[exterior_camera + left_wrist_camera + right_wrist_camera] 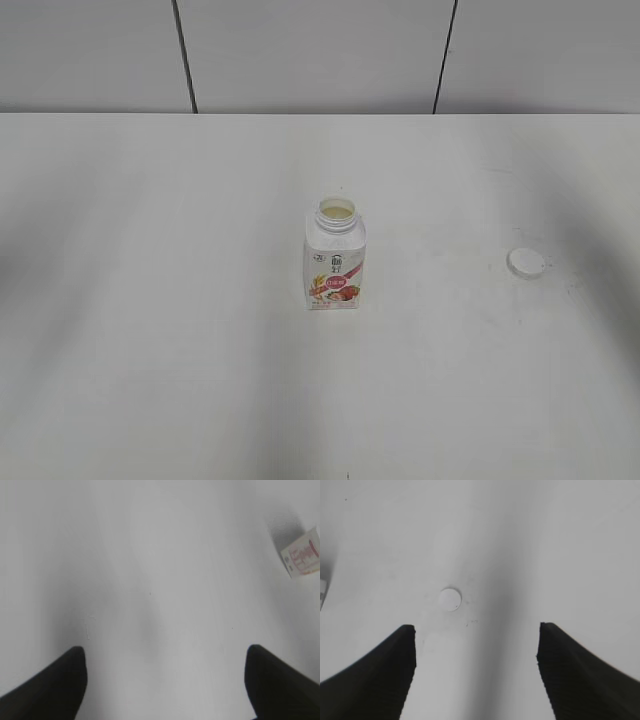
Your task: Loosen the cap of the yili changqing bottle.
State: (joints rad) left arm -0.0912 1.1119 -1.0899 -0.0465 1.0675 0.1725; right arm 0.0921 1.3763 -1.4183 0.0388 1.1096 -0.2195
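Note:
The yili changqing bottle [335, 256] stands upright at the middle of the white table, its wide neck open with pale liquid showing inside. Its pink-red label edge shows at the right edge of the left wrist view [302, 553]. The white cap [526, 262] lies flat on the table to the right of the bottle, apart from it; it also shows in the right wrist view [450, 599]. My left gripper [165, 652] is open and empty above bare table. My right gripper [476, 627] is open and empty, the cap lying just beyond its fingertips. Neither arm shows in the exterior view.
The white table [150, 300] runs the full width of the exterior view. A grey panelled wall [310, 55] stands behind its far edge. Nothing else lies on the table.

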